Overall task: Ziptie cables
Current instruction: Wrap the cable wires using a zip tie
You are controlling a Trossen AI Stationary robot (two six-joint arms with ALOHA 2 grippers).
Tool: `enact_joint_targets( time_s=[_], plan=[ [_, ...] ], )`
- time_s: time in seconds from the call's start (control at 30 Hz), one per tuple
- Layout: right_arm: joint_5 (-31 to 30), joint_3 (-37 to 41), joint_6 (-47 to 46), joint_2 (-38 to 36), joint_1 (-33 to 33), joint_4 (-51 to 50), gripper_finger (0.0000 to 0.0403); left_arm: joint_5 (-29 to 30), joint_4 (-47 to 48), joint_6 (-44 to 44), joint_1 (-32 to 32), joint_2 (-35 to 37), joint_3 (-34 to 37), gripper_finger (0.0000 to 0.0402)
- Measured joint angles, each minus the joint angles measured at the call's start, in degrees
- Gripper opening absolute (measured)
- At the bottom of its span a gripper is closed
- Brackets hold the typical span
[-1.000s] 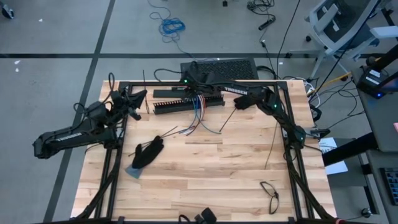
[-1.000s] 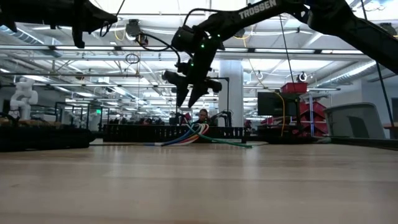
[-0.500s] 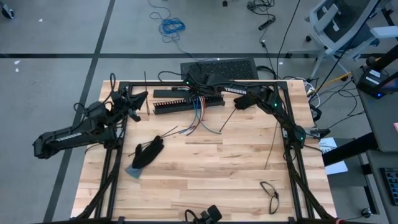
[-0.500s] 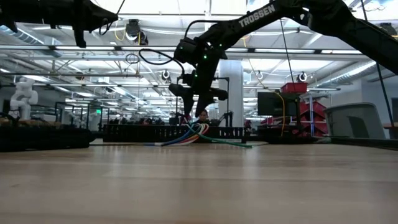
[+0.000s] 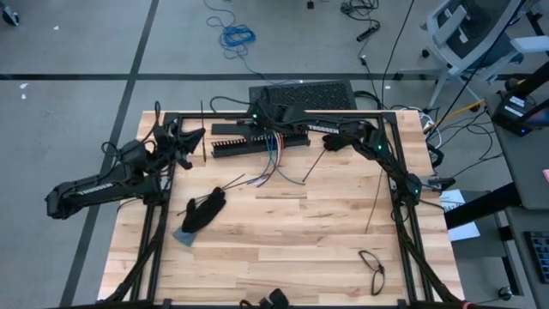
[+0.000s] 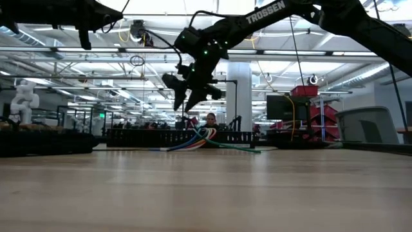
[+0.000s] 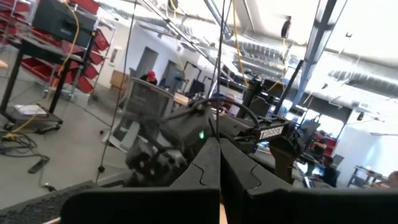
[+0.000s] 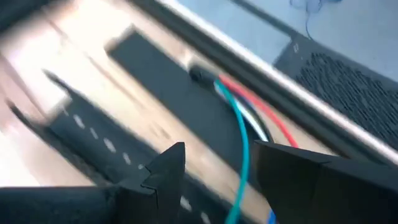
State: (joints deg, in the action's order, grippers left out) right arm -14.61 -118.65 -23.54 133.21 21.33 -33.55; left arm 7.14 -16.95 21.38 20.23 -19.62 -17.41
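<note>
The cables (image 5: 273, 163) fan out over the wood from a long black slotted bar (image 5: 249, 146) at the table's far side; in the low view the cables (image 6: 207, 137) arc down onto the table. My right gripper (image 5: 260, 120) hangs open above their far ends, fingers slanting down (image 6: 187, 98). In the right wrist view green, red and white cables (image 8: 239, 134) run below the gap between its fingers, untouched. My left gripper (image 5: 197, 136) stands at the far left, raised above the table, shut on a thin black strip (image 5: 204, 129). My left gripper pinches the thin black strip (image 7: 219, 127) between its two shut fingers, roughly at the strip's middle. The fingers come level from the table's left and lie across it. The strip is lifted clear of the table and sticks out to both sides of the fingertips.
A black bundle (image 5: 204, 210) with a blue piece (image 5: 184, 234) lies at the centre left. Loose thin black strips (image 5: 313, 163) lie beside the cables and toward the right (image 5: 371, 206). A black wire loop (image 5: 371, 266) sits near the front right. Black frame rails (image 5: 403, 206) border the table.
My right gripper dipped toward the cables and the table's right, then rose again and came back toward the left, staying open. The cables have not moved.
</note>
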Motion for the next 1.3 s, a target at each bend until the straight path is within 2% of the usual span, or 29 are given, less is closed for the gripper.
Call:
enact_joint_targets(
  time_s=[0.1, 0.2, 0.33, 0.47, 0.57, 0.73, 0.83, 0.97, 1.1, 1.3],
  plan=[
    [0.1, 0.0, -5.5, 0.0, -0.7, 3.2, 0.0181, -0.9, 0.0, 0.8, 0.0, 0.0, 0.0, 0.0000],
    [4.9, 0.0, -12.4, 0.0, -1.6, 7.6, 0.0181, -1.1, -0.2, 0.7, 0.0, 0.0, 0.0, 0.0000],
    [18.0, 0.0, -14.4, 0.0, -2.8, 16.7, 0.0181, -1.1, -0.1, -3.6, 0.0, 0.0, 0.0, 0.0000],
    [30.2, 0.0, -15.8, 0.0, -5.4, 19.8, 0.0181, -1.1, -0.1, -4.6, 0.0, 0.0, 0.0, 0.0000],
    [41.0, 0.0, -16.3, 0.0, -7.8, 15.1, 0.0181, -1.1, 0.0, -3.7, 0.0, 0.7, 0.0, 0.0000],
    [53.7, 0.0, -17.3, 0.0, -13.3, -2.1, 0.0181, -3.3, -0.1, -3.7, 0.0, 3.5, 0.0, 0.0000],
    [54.5, 0.0, -16.3, 0.0, -18.2, -9.4, 0.0181, -4.1, -0.1, -3.7, 0.0, 5.6, 0.0, 0.0000],
    [47.8, 0.0, -19.2, 0.0, -23.8, -9.1, 0.0181, -4.1, -0.1, -3.9, 0.0, 7.9, 0.0, 0.0000],
    [44.5, 0.0, -27.0, -0.4, -24.0, -9.7, 0.0181, -4.1, -0.1, -3.7, 0.0, 9.7, 0.0, 0.0000],
    [46.0, 0.0, -28.3, -0.6, -25.5, -10.1, 0.0181, -4.3, -0.1, -3.7, 0.0, 11.1, 0.0, 0.0000]
  ],
)
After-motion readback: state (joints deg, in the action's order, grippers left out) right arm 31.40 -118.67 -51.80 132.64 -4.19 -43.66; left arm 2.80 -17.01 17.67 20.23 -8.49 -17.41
